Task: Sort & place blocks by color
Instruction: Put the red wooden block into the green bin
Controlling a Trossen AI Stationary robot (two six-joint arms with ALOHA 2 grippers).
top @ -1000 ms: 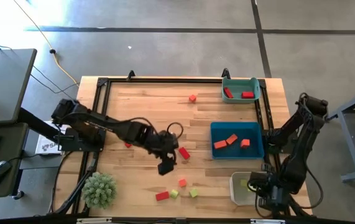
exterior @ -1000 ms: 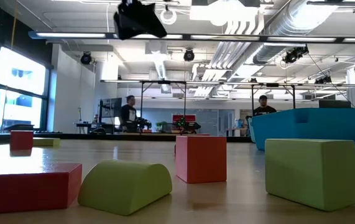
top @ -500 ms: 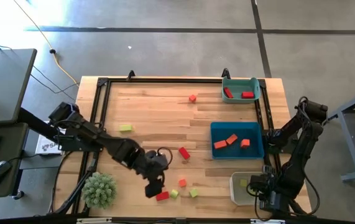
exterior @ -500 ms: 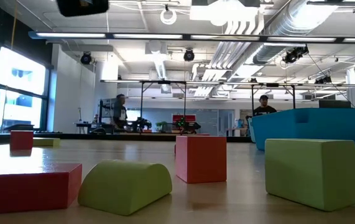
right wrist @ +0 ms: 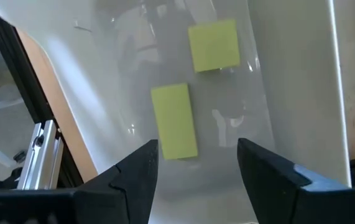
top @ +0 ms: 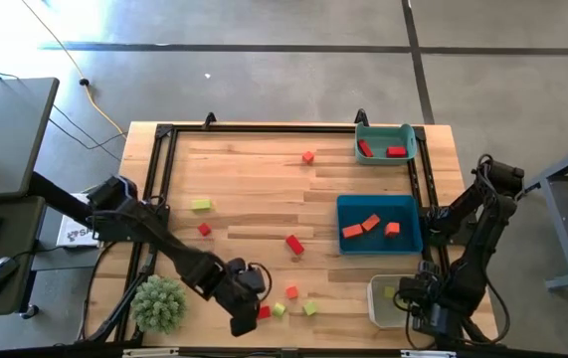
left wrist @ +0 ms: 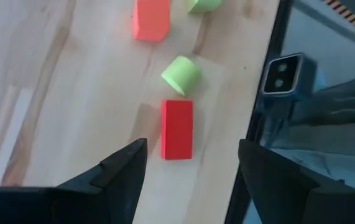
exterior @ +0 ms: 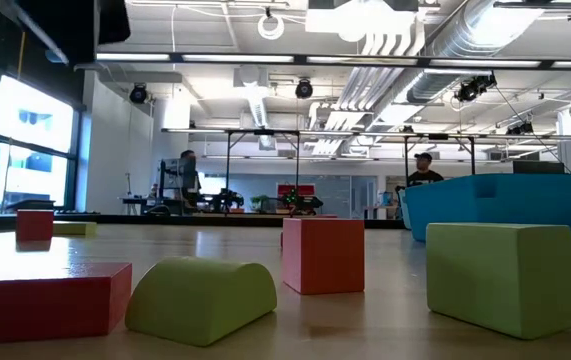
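Sorting is judged partly done. Red blocks (top: 395, 151) lie in the upper-right teal bin (top: 384, 141), orange in the blue bin (top: 379, 223), two yellow-green blocks (right wrist: 174, 121) in the white bin (top: 387, 299). Eight remain on the worktop (top: 244, 169). The left gripper (left wrist: 191, 165), fingers spread, hovers over a red bar (left wrist: 177, 129); the right gripper (right wrist: 196, 165), fingers spread, is empty.

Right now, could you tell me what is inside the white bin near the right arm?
Two yellow-green blocks lie in the white bin, apart, below the open right gripper. Its far corners are cut off.

My left gripper (top: 245, 320) hangs over the wooden table's (top: 254, 179) near edge beside a small red block (top: 263, 312), while my right gripper (top: 415, 301) hovers above the white bin (top: 381, 301).
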